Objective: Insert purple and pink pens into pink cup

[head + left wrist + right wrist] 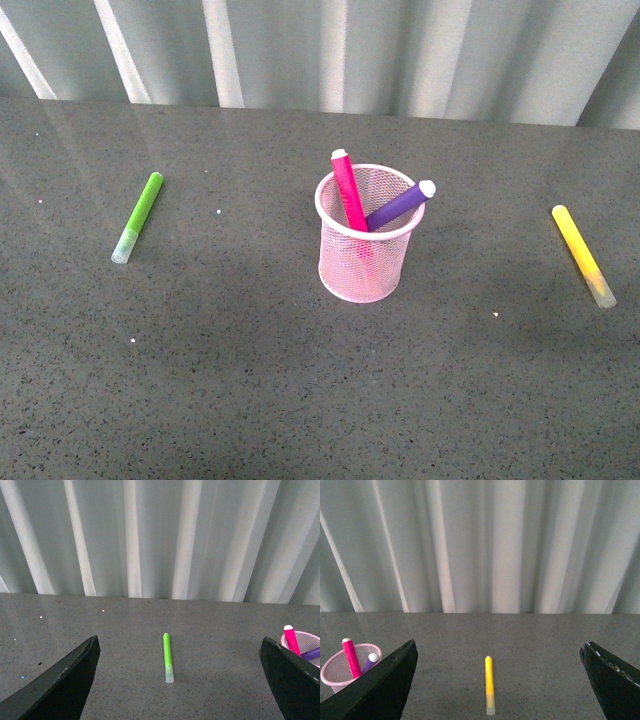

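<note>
The pink cup (364, 247) stands upright at the middle of the table. The pink pen (349, 190) and the purple pen (402, 204) both stand inside it, leaning, with their ends above the rim. The left wrist view catches the cup (307, 641) with the pink pen (291, 639) at its edge. The right wrist view shows the cup (340, 670), the pink pen (351, 657) and the purple pen (369, 663). My left gripper (180, 680) is open and holds nothing. My right gripper (497, 680) is open too, holding nothing. Neither arm appears in the front view.
A lime-green marker (138, 216) lies on the table left of the cup, in line with the left gripper (168, 657). A yellow marker (583, 255) lies to the right, in line with the right gripper (490, 684). A pale curtain (320, 50) hangs behind the table's far edge.
</note>
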Controlling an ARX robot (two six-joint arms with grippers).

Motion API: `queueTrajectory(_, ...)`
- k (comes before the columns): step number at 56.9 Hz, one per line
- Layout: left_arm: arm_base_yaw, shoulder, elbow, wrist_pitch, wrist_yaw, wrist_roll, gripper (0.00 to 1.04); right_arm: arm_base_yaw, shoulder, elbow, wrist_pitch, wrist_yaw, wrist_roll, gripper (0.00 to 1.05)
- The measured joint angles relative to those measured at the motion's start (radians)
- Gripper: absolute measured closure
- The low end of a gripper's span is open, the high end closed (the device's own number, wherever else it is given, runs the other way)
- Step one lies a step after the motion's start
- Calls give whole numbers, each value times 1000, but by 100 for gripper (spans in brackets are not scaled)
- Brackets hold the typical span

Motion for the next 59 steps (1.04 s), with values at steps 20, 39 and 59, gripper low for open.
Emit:
queueTrajectory(20, 0, 0, 0, 0, 0, 0, 7, 0, 0, 0, 0, 0, 0, 7)
queueTrajectory(39, 0, 0, 0, 0, 0, 0, 7, 0, 0, 0, 0, 0, 0, 7)
queueTrajectory(59, 0, 0, 0, 0, 0, 0, 7, 0, 0, 0, 0, 0, 0, 7)
